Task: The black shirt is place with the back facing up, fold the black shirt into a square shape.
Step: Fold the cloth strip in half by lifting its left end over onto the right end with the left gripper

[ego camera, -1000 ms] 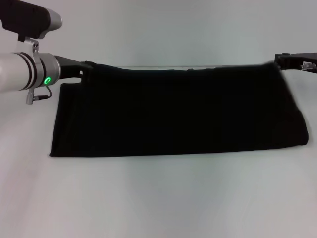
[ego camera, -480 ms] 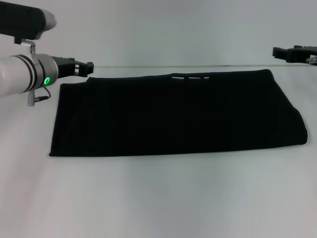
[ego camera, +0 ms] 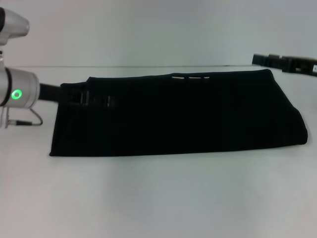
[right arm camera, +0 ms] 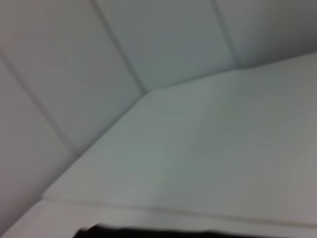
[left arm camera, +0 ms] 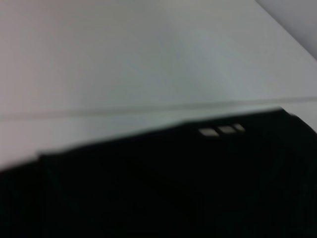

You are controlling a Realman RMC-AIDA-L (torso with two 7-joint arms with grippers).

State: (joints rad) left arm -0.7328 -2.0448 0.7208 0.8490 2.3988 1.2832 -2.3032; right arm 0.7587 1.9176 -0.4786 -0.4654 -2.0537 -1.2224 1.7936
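Black fabric: the black shirt (ego camera: 178,116) is laid flat on the white table (ego camera: 158,198), spread as a wide band from left to right, somewhat far of the table's middle.
Shape so far: a long rectangle is seen, much wider than deep; a lengthwise fold is judged to be done, with the thicker rounded edge at the right end.
Detail: small white marks (ego camera: 190,78) are visible at the far edge, near the middle; they are also caught in the left wrist view (left arm camera: 220,130).
Left gripper (ego camera: 96,99): it is held low over the shirt's far-left corner, reaching in from the left; dark against dark cloth, so it cannot be told whether the fingers are apart or together, but they are not clamped on fabric.
Right gripper (ego camera: 262,60): it is held just beyond the shirt's far-right corner, apart from the cloth; the fingers' spread cannot be told.
Left to do: the band is judged to need folding across its width, left end toward right or the reverse, before a square is reached.
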